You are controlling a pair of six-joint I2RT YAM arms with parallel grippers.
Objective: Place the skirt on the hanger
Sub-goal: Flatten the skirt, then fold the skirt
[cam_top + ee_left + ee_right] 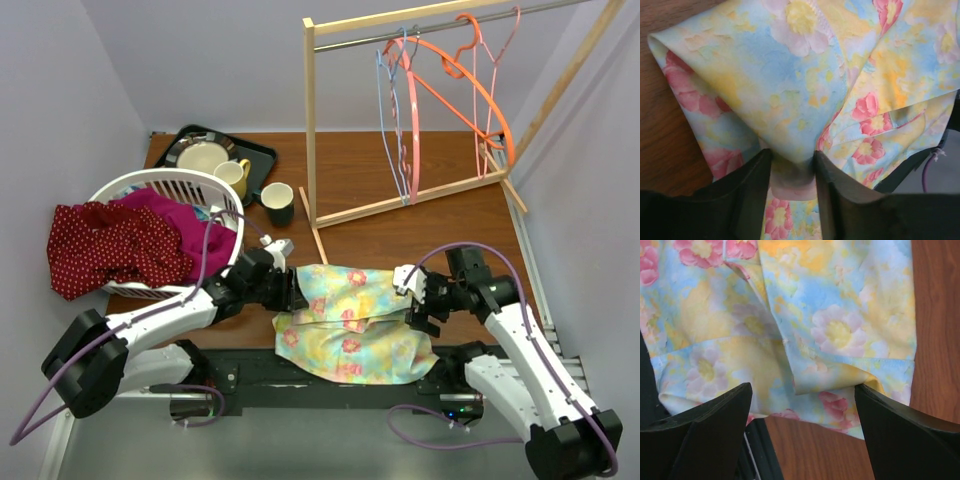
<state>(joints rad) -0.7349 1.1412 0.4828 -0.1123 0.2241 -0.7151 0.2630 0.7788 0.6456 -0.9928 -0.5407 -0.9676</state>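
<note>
Looking down from the overhead camera, I see the skirt [350, 320], a floral print in pale blue, yellow and pink. It lies rumpled at the lower centre of the frame, mostly on the brown wooden table [400, 170], with its lower hem spilling over the near edge. The left gripper [292, 290] sits at the skirt's left edge. In the left wrist view its two dark fingers [747, 190] are closing around a raised fold of the cloth. The right gripper [418, 300] sits at the skirt's right edge. In the right wrist view its jaws are spread wide, with the cloth's corner lying loose between them and bare wood showing to the right.

A pale wooden rack [310, 120] with a metal rail stands on the table in the upper right. On the rail hang an orange hanger [460, 90] and thinner blue and pink ones, well apart from the skirt.

At the middle left is a white laundry basket [215, 185]. A red dotted garment [105, 245] is draped over its left rim and a magenta garment [190, 225] is heaped inside. Above the basket a dark tray [262, 155] holds a plate [203, 157], and a yellow mug [235, 175] sits at the tray's lower edge. A dark mug [278, 203] stands on the wood just beside the rack's left foot.

Plain pale walls [200, 60] close in the table along the top and on both sides.
</note>
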